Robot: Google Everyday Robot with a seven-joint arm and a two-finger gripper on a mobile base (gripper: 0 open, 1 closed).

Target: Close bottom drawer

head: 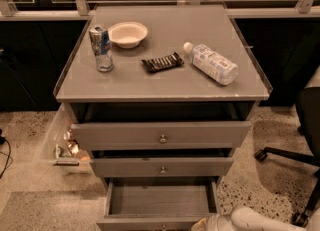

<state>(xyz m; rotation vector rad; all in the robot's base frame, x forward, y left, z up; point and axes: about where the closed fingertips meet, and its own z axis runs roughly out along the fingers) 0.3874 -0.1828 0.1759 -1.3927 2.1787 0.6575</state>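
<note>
I can read no word, number or brand anywhere. The can (101,47), left of the snack bar (162,63) on the desk (165,87), bears blue printing I cannot make out. The bottle (212,63), right of the snack bar, has a white label with marks I cannot read. My tool (202,223) sits farther from the camera than the snack bar, by the bottom drawer (160,200).

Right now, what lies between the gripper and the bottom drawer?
Nothing in the camera view: the gripper, at the frame's bottom edge, is right by the open bottom drawer's front corner.
</note>
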